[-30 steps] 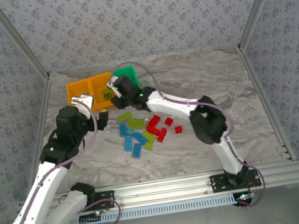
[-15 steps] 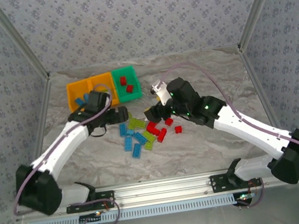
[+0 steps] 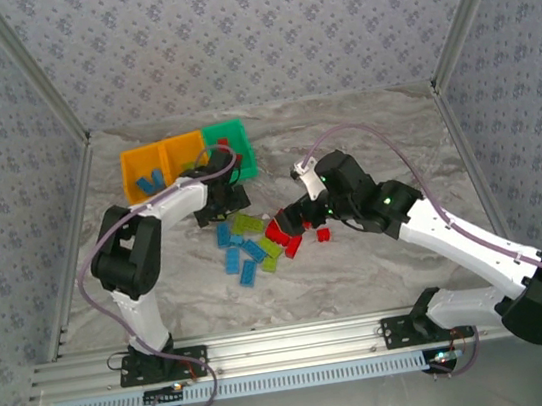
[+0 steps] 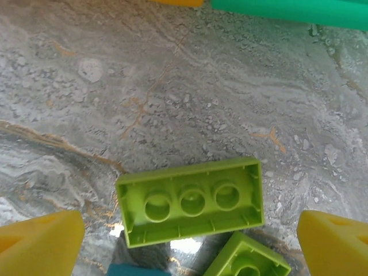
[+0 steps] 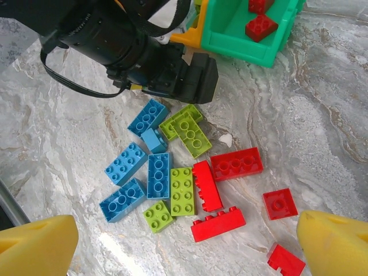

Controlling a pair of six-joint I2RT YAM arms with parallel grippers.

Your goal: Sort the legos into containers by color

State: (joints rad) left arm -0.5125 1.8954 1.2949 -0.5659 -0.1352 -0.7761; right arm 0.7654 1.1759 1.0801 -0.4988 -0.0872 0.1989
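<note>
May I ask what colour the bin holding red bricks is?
The bin is green, best seen in the right wrist view.

**Veined Marble Under Papered Walls**

A grey, tan-veined marble-pattern tabletop (image 3: 362,130) spreads beneath the left gripper (image 3: 219,208) and the right gripper (image 3: 291,218). Beyond and beside them rise grey floral-patterned wall panels (image 3: 247,35) (met by slanting silver metal posts (image 3: 36,74)). Along the table's near edge runs a ribbed aluminium rail (image 3: 300,338). The light is even.

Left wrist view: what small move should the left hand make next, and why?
Probably lower and close on the lime green brick: the left hand is open, its yellow fingers flank that hollow-side-up brick, which lies on the table.
</note>
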